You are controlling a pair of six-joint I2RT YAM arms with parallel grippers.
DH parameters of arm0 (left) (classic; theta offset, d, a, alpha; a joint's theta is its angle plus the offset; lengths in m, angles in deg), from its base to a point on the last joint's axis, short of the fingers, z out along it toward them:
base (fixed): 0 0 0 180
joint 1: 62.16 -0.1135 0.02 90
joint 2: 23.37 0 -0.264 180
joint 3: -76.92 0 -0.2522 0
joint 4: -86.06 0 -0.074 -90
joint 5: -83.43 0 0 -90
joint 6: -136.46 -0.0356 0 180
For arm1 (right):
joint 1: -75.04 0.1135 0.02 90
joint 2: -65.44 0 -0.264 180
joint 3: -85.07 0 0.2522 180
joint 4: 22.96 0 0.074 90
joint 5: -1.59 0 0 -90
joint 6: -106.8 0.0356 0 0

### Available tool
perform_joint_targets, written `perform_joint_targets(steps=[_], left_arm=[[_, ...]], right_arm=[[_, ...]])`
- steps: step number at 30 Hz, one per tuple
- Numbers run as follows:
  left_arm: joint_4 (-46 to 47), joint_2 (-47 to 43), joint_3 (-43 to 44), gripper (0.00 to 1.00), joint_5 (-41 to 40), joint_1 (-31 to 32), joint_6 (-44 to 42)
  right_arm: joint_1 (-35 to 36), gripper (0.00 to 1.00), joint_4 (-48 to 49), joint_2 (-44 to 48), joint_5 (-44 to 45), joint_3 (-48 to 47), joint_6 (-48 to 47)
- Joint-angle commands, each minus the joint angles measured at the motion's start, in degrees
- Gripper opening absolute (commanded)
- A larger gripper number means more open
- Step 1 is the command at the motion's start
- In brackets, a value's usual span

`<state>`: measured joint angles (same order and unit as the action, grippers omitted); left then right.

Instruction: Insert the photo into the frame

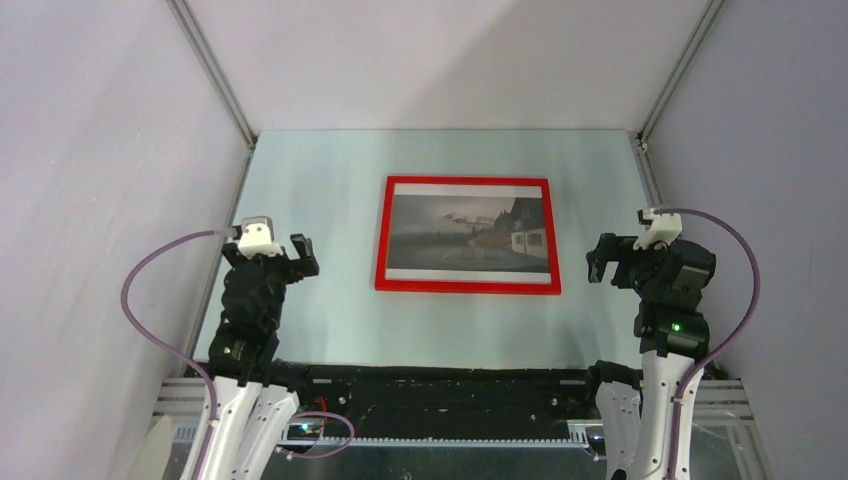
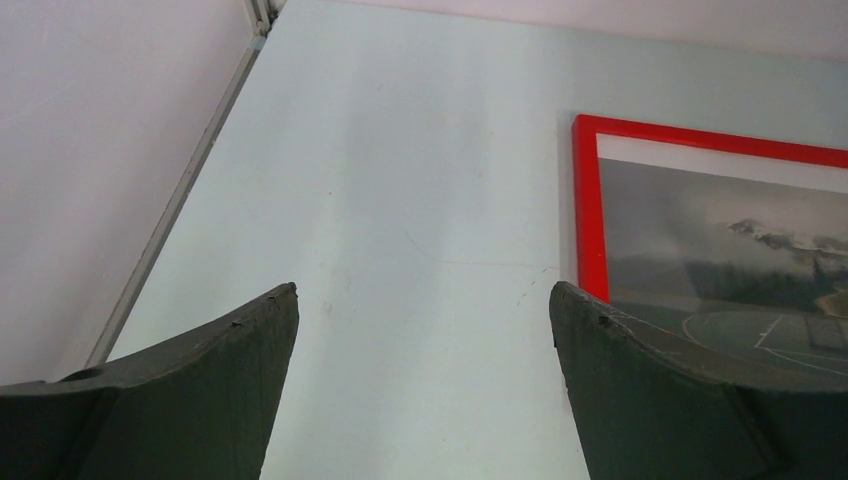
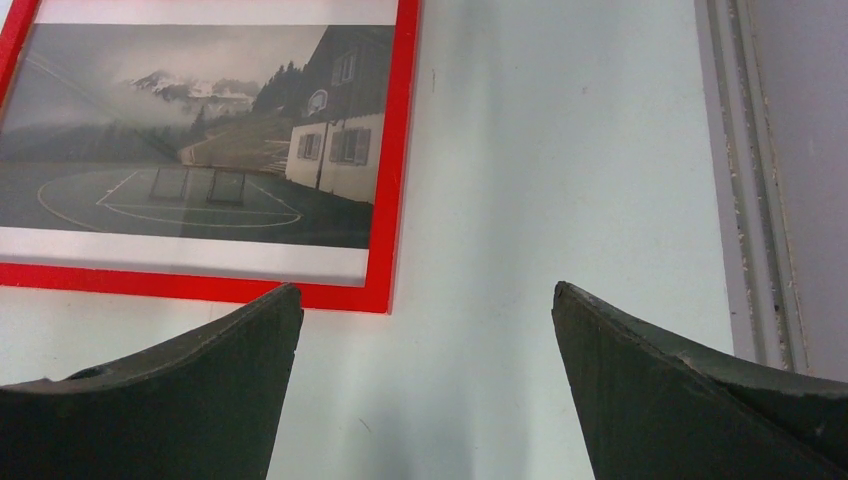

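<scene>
Bench observation, both arms at the near edge.

- Task item: the large thin rectangular picture frame with a bright red front (image 1: 467, 288) lies flat, red side up, around the middle of the pale blue-green table top (image 1: 320, 190). Its long sides run left to right.
- The rectangular paper print of a grey misty landscape with a house (image 1: 468, 235) sits inside the red border. White margins show along its far and near edges. The house is at the right end of the print.
- Left gripper (image 1: 270, 255): raised over the table's left part, well apart from the frame. Fingers released and spread wide, nothing between them. In the left wrist view the two dark fingers (image 2: 200, 400) flank bare table, and the frame's left corner (image 2: 590, 210) and part of the print (image 2: 720, 240) show beyond the right finger.
- Right gripper (image 1: 645, 262): raised over the table's right part, also clear of the frame. Fingers (image 3: 680, 400) released, gap empty. The right wrist view shows the frame's near right corner (image 3: 395, 160) and the house end of the print (image 3: 200, 130) ahead of the left finger.
- A purple cable (image 1: 135, 290) loops from the left wrist. A matching one arcs from the right.
</scene>
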<state>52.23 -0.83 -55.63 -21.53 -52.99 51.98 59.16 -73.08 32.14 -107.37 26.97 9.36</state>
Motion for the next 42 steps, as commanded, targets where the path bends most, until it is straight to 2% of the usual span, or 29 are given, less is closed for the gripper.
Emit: perform_joint_targets(steps=[1,7,12,16,42], left_arm=[[3.39,3.37,2.16,1.0,-2.28,-0.64,-1.37],[4.49,8.69,4.1,1.0,-3.03,-0.64,0.65],[11.0,3.56,-2.39,1.0,-3.21,-0.7,0.26],[11.91,1.63,-4.54,1.0,-2.75,-0.9,-0.57],[12.27,0.14,-6.09,0.98,-2.07,-1.95,-1.47]], right_arm=[[-0.29,1.0,0.67,0.61,-1.22,0.18,-0.9],[-0.29,0.99,0.89,1.31,-0.1,0.19,-0.86],[-0.21,0.99,1.03,1.38,0.18,0.39,-0.98],[-0.21,0.99,0.83,1.36,0.17,0.39,-1.07],[-1.52,1.0,-0.03,1.13,-2.79,0.44,-2.13]])
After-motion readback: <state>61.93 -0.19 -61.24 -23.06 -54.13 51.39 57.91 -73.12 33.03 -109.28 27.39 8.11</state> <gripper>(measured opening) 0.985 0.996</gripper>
